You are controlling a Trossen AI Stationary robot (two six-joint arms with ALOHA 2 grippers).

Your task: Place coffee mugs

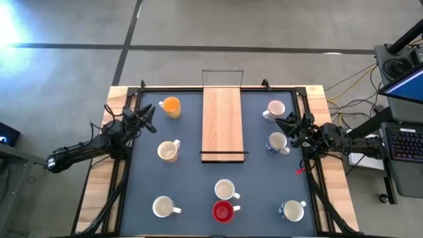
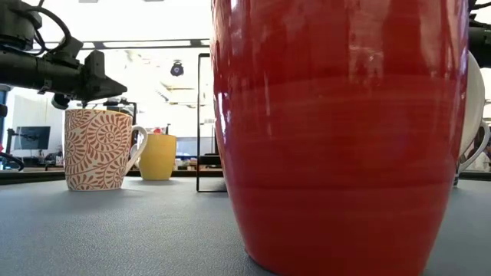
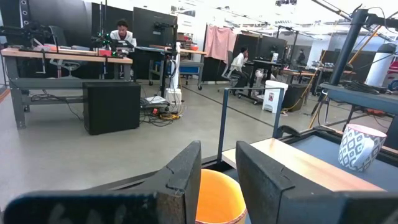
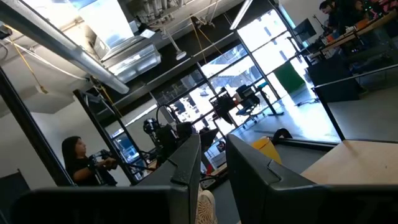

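Several coffee mugs stand upright on the dark mat around a wooden board [image 1: 223,122]. An orange mug [image 1: 170,106] and a cream patterned mug [image 1: 168,151] are on the left. A red mug [image 1: 223,211] and white ones [image 1: 225,190] [image 1: 162,207] are near the front, and blue-patterned white ones [image 1: 275,109] [image 1: 277,143] are on the right. My left gripper [image 1: 149,118] hovers at the mat's left edge, just short of the orange mug [image 3: 214,199]. Its fingers [image 3: 219,149] are slightly open and hold nothing. My right gripper [image 1: 289,125] hovers at the right edge between the two patterned mugs, its fingers [image 4: 212,140] slightly apart and also holding nothing.
A thin black wire frame [image 1: 223,78] stands at the board's far end, and a black bar [image 1: 224,156] crosses its near end. Another white mug [image 1: 291,210] sits at the front right. In the low view the red mug [image 2: 341,130] blocks most of the picture. People work at desks beyond the table.
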